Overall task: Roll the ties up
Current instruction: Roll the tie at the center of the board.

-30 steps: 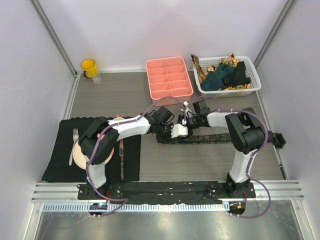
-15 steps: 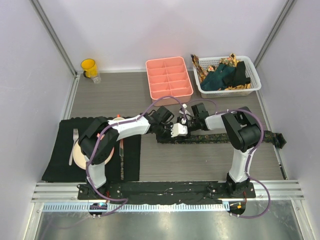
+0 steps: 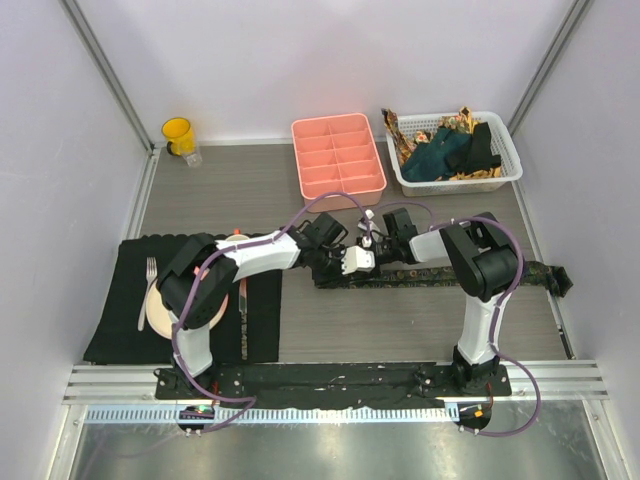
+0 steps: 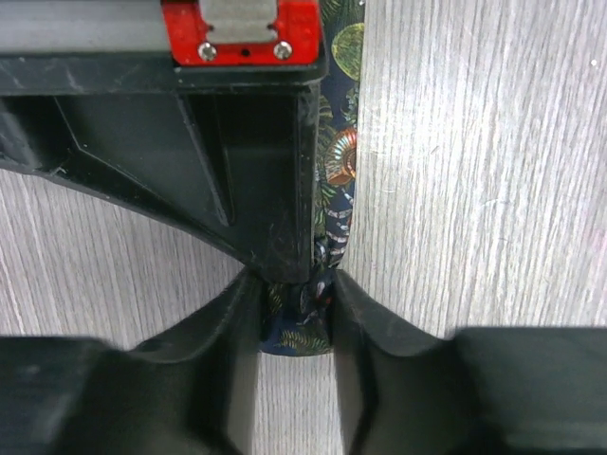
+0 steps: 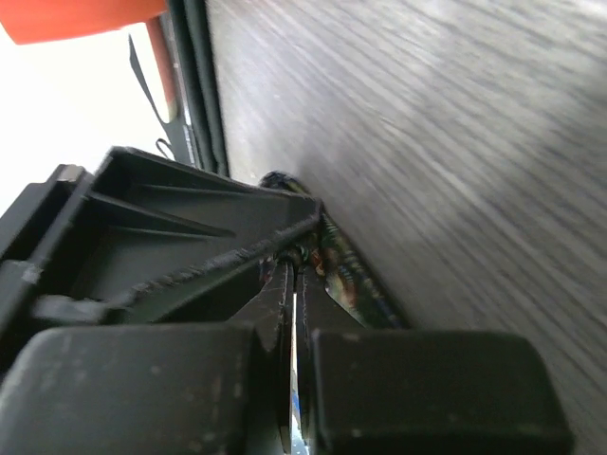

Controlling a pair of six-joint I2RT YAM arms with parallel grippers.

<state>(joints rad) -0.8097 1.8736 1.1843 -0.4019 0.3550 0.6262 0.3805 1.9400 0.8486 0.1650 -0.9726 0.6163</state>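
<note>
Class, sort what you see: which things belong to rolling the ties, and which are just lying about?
Job: patterned tie laid out flat; spare ties in the white basket; left tool and right tool, both on that tie.
Lying about: pink tray; yellow cup; black placemat; plate; fork.

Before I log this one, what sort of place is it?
Probably a lab robot cell staged as a home setting: aluminium frame posts, a place-set placemat and a basket of ties.
</note>
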